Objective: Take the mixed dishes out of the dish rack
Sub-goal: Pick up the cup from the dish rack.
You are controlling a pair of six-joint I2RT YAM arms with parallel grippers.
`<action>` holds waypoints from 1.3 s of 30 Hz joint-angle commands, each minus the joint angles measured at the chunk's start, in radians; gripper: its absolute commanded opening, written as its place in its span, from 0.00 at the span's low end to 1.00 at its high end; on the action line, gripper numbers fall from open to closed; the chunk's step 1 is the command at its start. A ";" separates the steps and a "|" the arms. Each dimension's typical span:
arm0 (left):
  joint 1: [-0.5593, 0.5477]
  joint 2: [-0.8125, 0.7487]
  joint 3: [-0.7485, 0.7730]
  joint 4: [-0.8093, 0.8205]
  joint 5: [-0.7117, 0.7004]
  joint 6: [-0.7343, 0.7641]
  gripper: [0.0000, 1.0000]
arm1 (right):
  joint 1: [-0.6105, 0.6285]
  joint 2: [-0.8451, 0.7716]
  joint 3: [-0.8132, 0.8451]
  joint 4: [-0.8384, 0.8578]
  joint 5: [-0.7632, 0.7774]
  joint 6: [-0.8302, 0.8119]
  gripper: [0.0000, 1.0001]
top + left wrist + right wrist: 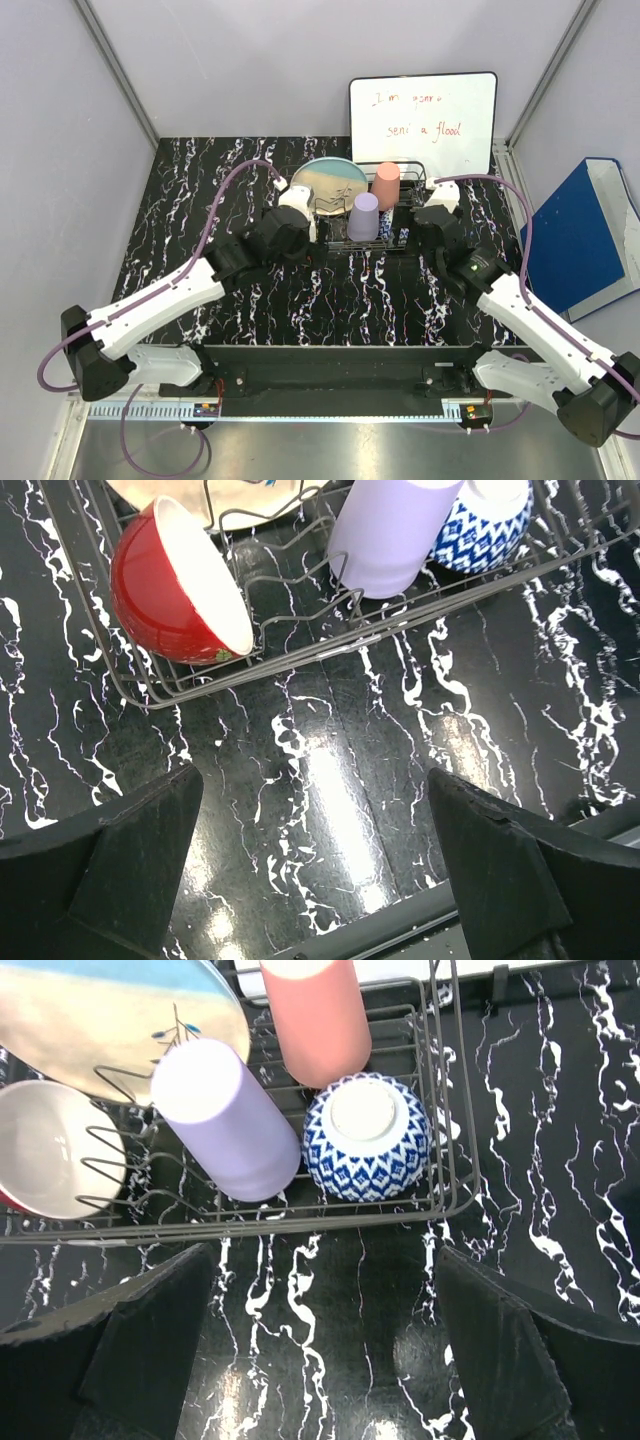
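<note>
At the far side of the bench (180, 200), the dish rack (300, 655) sits loaded; left gripper (320, 870) and right gripper (320, 1350) hover before it, both wide and empty. Reaching for the red bowl (160, 600), a finger might snag wire and drag the rack.

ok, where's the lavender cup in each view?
Top external: lavender cup at centre, inside the dish rack.
Left wrist: cup at top edge, right of centre.
Right wrist: cup upper left of centre.
Shared landmark: rack's front rail, just below the cup in every view.

Red bowl (175, 585) tilts in the dish rack (300, 655) beside lavender cup (390, 535).
</note>
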State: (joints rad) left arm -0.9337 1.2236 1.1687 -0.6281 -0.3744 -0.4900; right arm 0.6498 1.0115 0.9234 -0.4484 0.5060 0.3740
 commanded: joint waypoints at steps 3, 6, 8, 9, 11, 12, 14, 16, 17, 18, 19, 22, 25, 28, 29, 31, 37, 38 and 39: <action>0.001 -0.064 -0.018 0.082 0.032 0.013 0.99 | 0.004 -0.091 -0.001 0.155 -0.033 -0.068 1.00; 0.003 -0.091 -0.046 0.125 0.067 0.031 0.99 | 0.004 -0.013 0.077 0.065 -0.006 -0.089 1.00; 0.003 -0.119 -0.066 0.151 0.089 0.054 0.99 | 0.004 0.094 0.148 -0.011 0.044 -0.090 1.00; 0.003 -0.130 -0.072 0.177 0.109 0.063 0.99 | 0.004 0.131 0.170 -0.028 0.057 -0.089 1.00; 0.003 -0.171 -0.096 0.203 0.109 0.073 0.99 | 0.002 0.223 0.228 -0.061 0.074 -0.078 1.00; 0.003 -0.182 -0.102 0.218 0.100 0.073 0.99 | 0.002 0.248 0.245 -0.061 0.080 -0.064 1.00; 0.004 -0.208 -0.110 0.220 0.072 0.071 0.99 | 0.002 0.298 0.278 -0.030 0.100 -0.046 1.00; 0.007 -0.228 -0.118 0.215 0.063 0.068 0.99 | -0.001 0.317 0.281 0.061 0.045 -0.070 1.00; 0.012 -0.233 -0.122 0.215 0.060 0.070 0.99 | -0.002 0.329 0.294 0.069 -0.066 -0.090 1.00; 0.015 -0.237 -0.126 0.206 0.055 0.067 0.99 | -0.003 0.346 0.314 0.070 -0.093 -0.096 1.00; 0.016 -0.243 -0.130 0.202 0.054 0.065 0.99 | -0.003 0.387 0.359 0.050 -0.099 -0.098 1.00; 0.026 -0.257 -0.141 0.183 0.046 0.057 0.99 | -0.004 0.464 0.425 0.036 -0.096 -0.103 1.00; 0.032 -0.272 -0.153 0.179 0.043 0.060 0.99 | -0.003 0.521 0.472 0.033 -0.132 -0.106 1.00; 0.036 -0.279 -0.164 0.174 0.037 0.064 0.99 | -0.006 0.578 0.517 0.021 -0.138 -0.113 1.00; 0.038 -0.277 -0.165 0.173 0.035 0.065 0.99 | -0.007 0.591 0.526 0.014 -0.138 -0.116 1.00; 0.041 -0.274 -0.167 0.169 0.035 0.064 0.99 | -0.012 0.622 0.543 0.008 -0.133 -0.113 1.00; 0.052 -0.266 -0.175 0.168 0.034 0.064 0.99 | -0.082 0.665 0.539 0.017 -0.179 -0.090 1.00; 0.052 -0.263 -0.175 0.168 0.034 0.064 0.99 | -0.090 0.668 0.535 0.022 -0.187 -0.089 1.00; 0.053 -0.259 -0.175 0.168 0.035 0.064 0.99 | -0.102 0.674 0.529 0.028 -0.201 -0.089 1.00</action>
State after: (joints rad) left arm -0.8883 0.9680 1.0027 -0.4843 -0.3191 -0.4404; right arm 0.5934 1.6794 1.4231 -0.4423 0.3531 0.2775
